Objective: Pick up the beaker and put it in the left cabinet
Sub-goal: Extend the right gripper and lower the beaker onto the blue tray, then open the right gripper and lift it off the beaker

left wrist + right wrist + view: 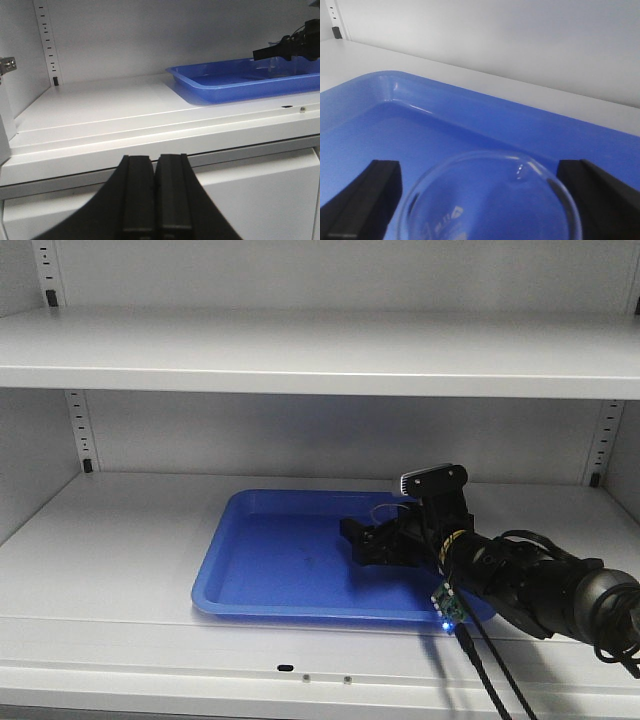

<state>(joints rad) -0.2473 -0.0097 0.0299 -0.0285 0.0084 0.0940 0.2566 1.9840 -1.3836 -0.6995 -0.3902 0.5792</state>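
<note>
Front view: left cabinet (320, 350) interior, light grey, wide shelves, slotted uprights at the back corners. Blue tray (250, 570) sits on the lower shelf (110, 550), right of centre, near the front edge. Right arm (540, 585) reaches in from the lower right over the tray's right half. Right gripper (372, 538) is over the tray. A faint glass rim shows at the jaws; that is the beaker (385, 512), hard to make out from here. Small lit circuit board (449, 606) hangs under the wrist, cables trailing down.

Left wrist view: left gripper (155, 200) at the bottom of frame, jaws together, holding nothing, below and outside the shelf front. Tray is up right on the shelf, with the right gripper's black tips visible over it.

Right wrist view: beaker (490, 200) fills the lower middle, round clear rim up, faint white marks on the wall, standing in the tray near its far-side wall. Right fingers (362, 200) flank it left and right, jaws apart, so no clamp on it.
</note>
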